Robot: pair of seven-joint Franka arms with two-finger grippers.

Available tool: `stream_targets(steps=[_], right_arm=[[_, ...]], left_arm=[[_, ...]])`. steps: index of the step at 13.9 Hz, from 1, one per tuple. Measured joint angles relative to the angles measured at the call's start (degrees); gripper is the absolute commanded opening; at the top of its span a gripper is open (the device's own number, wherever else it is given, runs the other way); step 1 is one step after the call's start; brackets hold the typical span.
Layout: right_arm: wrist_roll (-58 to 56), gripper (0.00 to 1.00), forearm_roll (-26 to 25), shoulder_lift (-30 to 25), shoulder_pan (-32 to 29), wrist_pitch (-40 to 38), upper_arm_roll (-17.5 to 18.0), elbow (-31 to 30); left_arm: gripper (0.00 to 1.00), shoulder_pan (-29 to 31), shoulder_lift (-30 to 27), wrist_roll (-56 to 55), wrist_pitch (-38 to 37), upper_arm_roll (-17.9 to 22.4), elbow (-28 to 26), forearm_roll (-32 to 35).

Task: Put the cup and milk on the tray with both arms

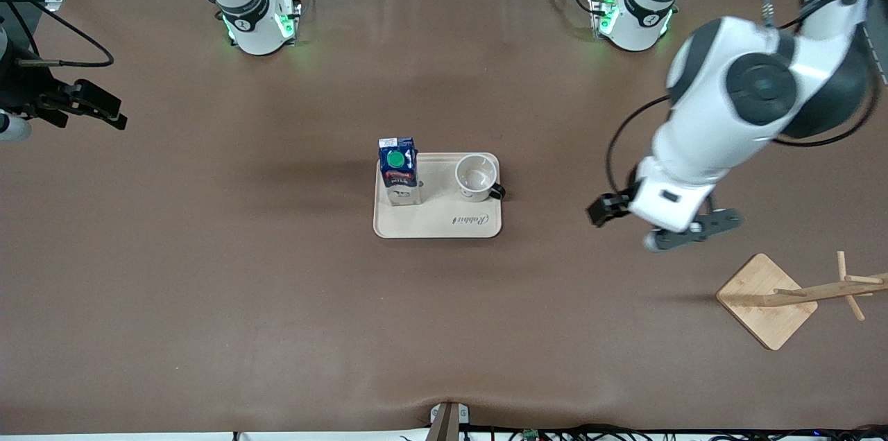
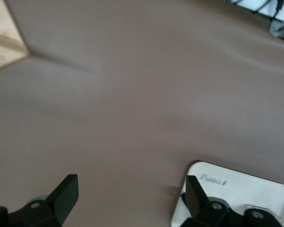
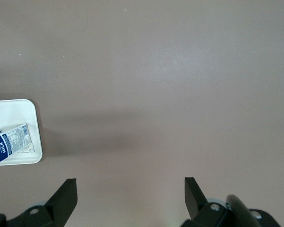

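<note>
The cream tray [image 1: 444, 222] lies mid-table. The dark-blue milk carton [image 1: 399, 170] with its green cap stands upright on the tray's corner toward the right arm. The white cup [image 1: 476, 177] stands upright on the tray's corner toward the left arm, its handle pointing to that end. My left gripper [image 1: 662, 226] is open and empty above bare table between the tray and the wooden rack. In its wrist view [image 2: 131, 198] the tray's corner [image 2: 245, 189] shows. My right gripper [image 1: 111, 111] is open and empty at the right arm's end; its wrist view [image 3: 131, 198] shows the tray [image 3: 14, 111] and the milk [image 3: 9, 139].
A wooden rack with a square base [image 1: 766, 299] and pegged post [image 1: 829, 288] stands toward the left arm's end, nearer the front camera than the left gripper; its base corner shows in the left wrist view [image 2: 4, 45]. Cables run along the table's edges.
</note>
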Motion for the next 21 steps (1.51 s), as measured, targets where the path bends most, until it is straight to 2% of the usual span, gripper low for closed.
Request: stream_targets(steps=[2,6,15,17,21], right_arm=[[0.0,1.00,0.0,0.0,0.0,0.0,0.0,0.0],[0.0,1.00,0.0,0.0,0.0,-0.3,0.0,0.0],[0.0,1.00,0.1,0.0,0.0,-0.4,0.0,0.0],[0.0,1.00,0.1,0.0,0.0,-0.4,0.0,0.0],[0.0,1.00,0.1,0.0,0.0,-0.4,0.0,0.0]], left_arm=[[1.00,2.6,-1.5,3.4,-3.2,0.0,-0.1,0.8],[1.00,4.1,-3.7,8.4,-6.5,0.0,0.0,7.5],[1.00,8.7,-11.1,17.5,-12.3,0.0,-0.2,7.4],[1.00,7.8,-13.1,22.0,-13.2,3.2,-1.0,5.4],[1.00,3.0,-18.4,28.8,-13.9,12.8,-5.3,2.3]])
